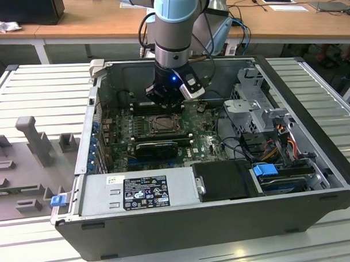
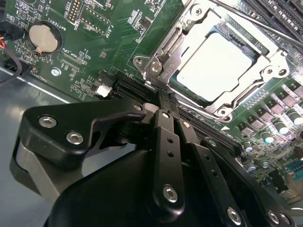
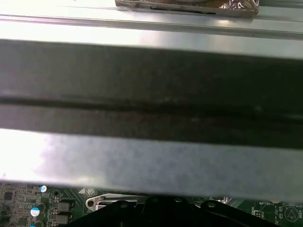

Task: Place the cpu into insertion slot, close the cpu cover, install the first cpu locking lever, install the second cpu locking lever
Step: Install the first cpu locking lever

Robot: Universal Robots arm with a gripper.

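The cpu (image 2: 215, 64), a pale square chip, lies in the insertion slot (image 1: 163, 124) on the green board. The cpu cover (image 2: 164, 53), a grey metal frame, lies flat around the chip. A thin metal lever rod (image 2: 255, 21) runs past the socket's far side. In the second wrist view my gripper (image 2: 166, 100) points at the socket's near corner. Its two black fingers (image 2: 165, 142) meet at the tips and look shut, with nothing seen between them. In the exterior view the gripper (image 1: 165, 101) hangs just above the board, behind the socket.
The open computer case (image 1: 314, 160) walls in the board on all sides. A grey power supply (image 1: 137, 190) and a black box (image 1: 223, 180) sit at the front. A drive cage (image 1: 260, 105) and cables stand at the exterior view's right. A coin battery (image 2: 42, 38) sits on the board.
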